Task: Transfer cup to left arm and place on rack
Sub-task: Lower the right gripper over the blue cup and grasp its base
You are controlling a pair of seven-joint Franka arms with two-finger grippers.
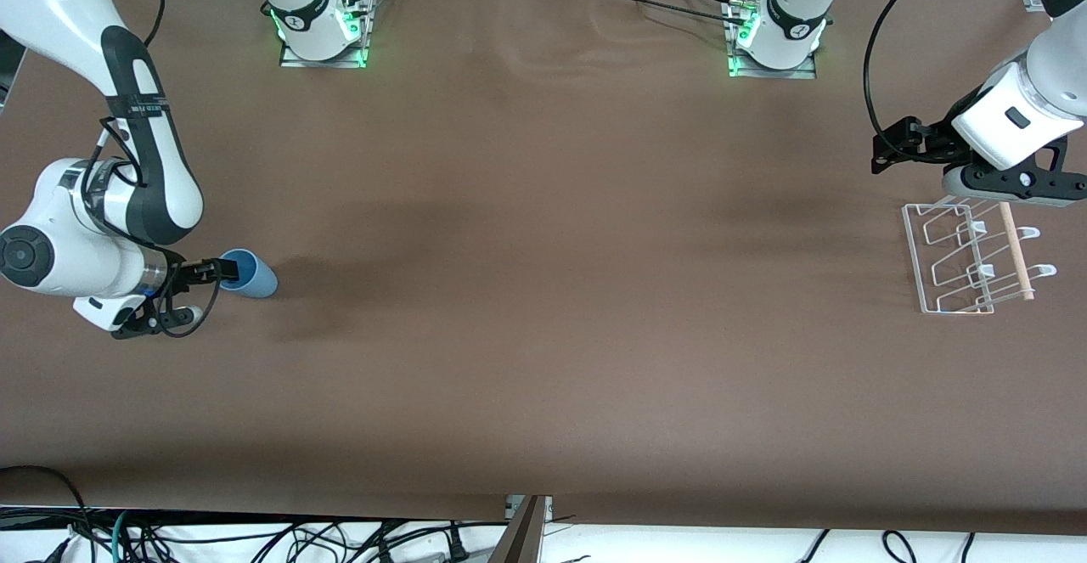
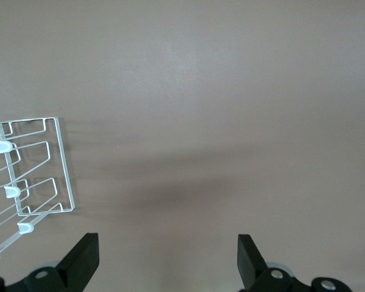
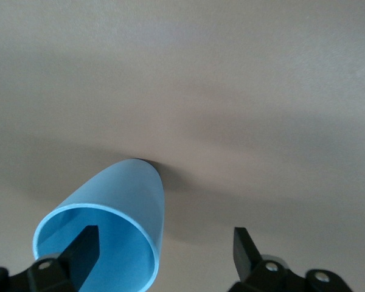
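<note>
Cup (image 3: 109, 234) rim between open right gripper (image 3: 164, 249) fingers (image 3: 85, 249).

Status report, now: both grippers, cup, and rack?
Right gripper open, one finger inside upright cup. Left gripper open, waiting over rack. Nothing between.

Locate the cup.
The cup stands on the table at the right arm's end, one finger of the open right pincer inside its rim.
</note>
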